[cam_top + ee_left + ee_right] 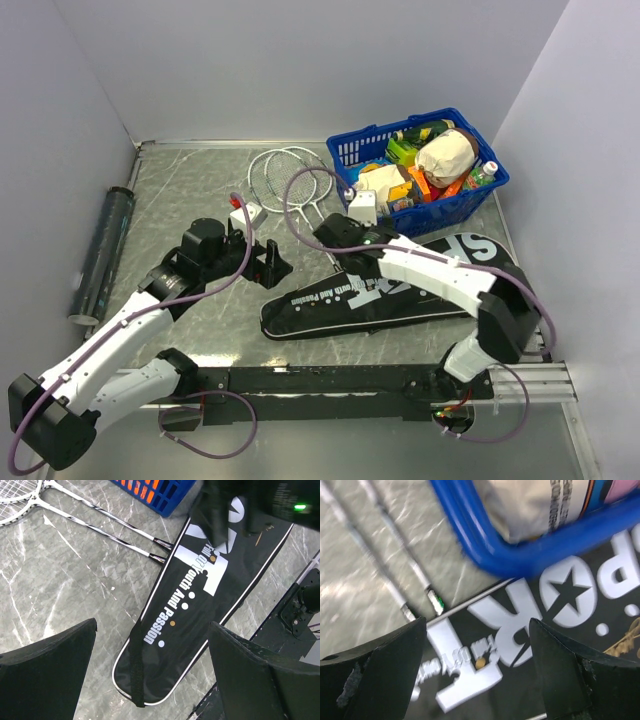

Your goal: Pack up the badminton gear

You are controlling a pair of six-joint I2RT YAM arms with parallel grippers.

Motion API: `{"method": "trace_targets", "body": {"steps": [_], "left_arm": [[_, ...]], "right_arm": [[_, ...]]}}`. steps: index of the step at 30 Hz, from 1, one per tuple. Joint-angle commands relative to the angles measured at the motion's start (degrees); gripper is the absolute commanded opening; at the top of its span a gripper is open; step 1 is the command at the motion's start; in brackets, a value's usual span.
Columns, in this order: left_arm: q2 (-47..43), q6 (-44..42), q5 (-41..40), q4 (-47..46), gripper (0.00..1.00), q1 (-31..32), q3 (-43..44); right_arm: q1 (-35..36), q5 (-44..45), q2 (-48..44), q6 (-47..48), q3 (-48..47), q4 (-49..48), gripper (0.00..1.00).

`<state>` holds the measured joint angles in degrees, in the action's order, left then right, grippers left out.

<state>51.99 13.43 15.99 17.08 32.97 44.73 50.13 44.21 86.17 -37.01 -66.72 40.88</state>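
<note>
The black racket bag (400, 290) lettered "SPORT" lies flat at front centre. Two silver-white rackets (288, 180) lie side by side behind it, handles ending at the bag's far edge. The dark tube (100, 255) lies along the left wall. No shuttlecocks show. My left gripper (274, 268) is open and empty, hovering over the bag's narrow end (170, 645); the racket shafts (100, 527) lie beyond it. My right gripper (340, 250) is open and empty above the bag's lettering (560, 595), next to the racket handle ends (415, 575).
A blue plastic basket (470, 195) full of groceries stands at the back right, touching the bag's wide end; its rim (520, 555) is close above my right gripper. Grey walls enclose the left, back and right. A black rail (330, 380) runs along the near edge.
</note>
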Motion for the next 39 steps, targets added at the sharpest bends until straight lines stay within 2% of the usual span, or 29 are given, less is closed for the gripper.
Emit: {"method": "trace_targets", "body": {"steps": [1,5,7,11,14,19,26,39], "left_arm": [[-0.7,1.0,-0.1,-1.1,0.96,0.2,1.2],[-0.7,1.1,0.2,-1.3,0.96,0.2,1.1],[-0.6,1.1,0.1,-1.2,0.96,0.3,1.1],[-0.7,1.2,-0.1,-1.3,0.96,0.3,0.9],[-0.2,1.0,-0.1,-1.1,0.97,0.3,0.9],[0.2,1.0,-0.1,-1.2,0.96,0.3,1.0],[0.5,0.9,-0.8,-0.9,0.97,0.3,1.1],[1.4,0.7,-1.8,-0.6,0.96,0.3,1.1]], "right_arm": [[-0.3,12.6,5.9,-5.3,-5.5,2.9,0.9],[-2.2,15.8,11.6,-17.5,-12.0,13.6,0.89],[-3.0,16.8,14.9,-23.0,-13.8,16.0,0.88],[-6.1,15.5,17.4,-25.0,-14.1,14.2,0.88],[-9.6,12.4,15.9,-21.9,-10.6,6.9,0.87],[-14.8,9.5,13.0,-9.9,-6.1,-8.7,0.87],[-20.7,5.7,13.8,-0.9,-6.8,-16.9,0.87],[-23.3,5.0,25.9,3.1,-23.3,-16.1,0.87]]}}
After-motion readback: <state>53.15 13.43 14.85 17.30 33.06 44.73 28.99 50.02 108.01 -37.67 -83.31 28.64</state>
